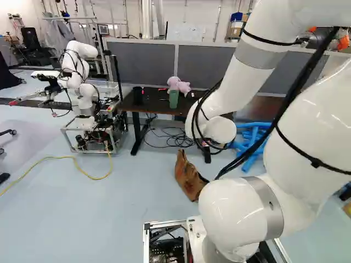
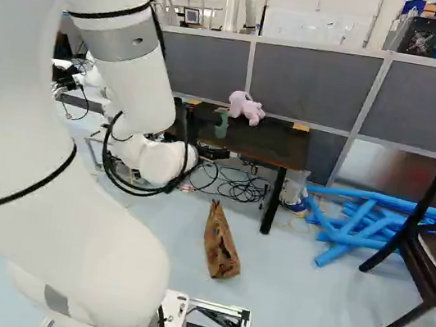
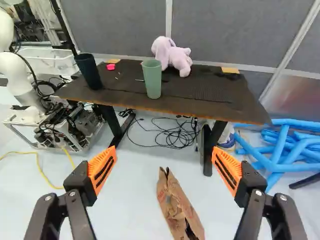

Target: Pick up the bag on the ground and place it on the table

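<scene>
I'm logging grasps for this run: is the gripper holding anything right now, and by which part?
Nothing is held: the gripper stands open, and the paper bag lies on the floor ahead.

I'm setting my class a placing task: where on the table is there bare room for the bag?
The widest bare patch lies on the table between the green cup and plush toy and the end nearest the blue tubes. The other end is more crowded: the dark cup and small pink piece share it.
</scene>
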`<state>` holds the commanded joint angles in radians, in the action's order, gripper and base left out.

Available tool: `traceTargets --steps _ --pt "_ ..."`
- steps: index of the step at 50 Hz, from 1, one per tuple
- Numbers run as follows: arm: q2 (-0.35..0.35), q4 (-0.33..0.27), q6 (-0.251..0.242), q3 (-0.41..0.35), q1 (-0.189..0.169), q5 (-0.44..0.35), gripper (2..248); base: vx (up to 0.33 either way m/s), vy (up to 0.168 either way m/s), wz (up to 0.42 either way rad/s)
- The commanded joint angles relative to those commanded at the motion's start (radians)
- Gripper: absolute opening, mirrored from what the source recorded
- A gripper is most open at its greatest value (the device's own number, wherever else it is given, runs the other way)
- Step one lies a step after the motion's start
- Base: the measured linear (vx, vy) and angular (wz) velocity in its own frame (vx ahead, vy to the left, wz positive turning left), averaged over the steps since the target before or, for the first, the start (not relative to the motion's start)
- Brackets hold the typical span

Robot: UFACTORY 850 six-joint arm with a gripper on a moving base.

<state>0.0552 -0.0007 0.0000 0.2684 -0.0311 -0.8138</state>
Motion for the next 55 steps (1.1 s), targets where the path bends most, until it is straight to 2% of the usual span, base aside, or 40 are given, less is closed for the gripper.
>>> traceTargets --steps 36,55 --pt "-0.280 -0.034 0.000 0.199 -0.047 0.082 247 0.000 0.000 0.000" --pt "-0.418 -0.055 0.000 0.310 -0.051 0.134 247 0.000 0.000 0.000"
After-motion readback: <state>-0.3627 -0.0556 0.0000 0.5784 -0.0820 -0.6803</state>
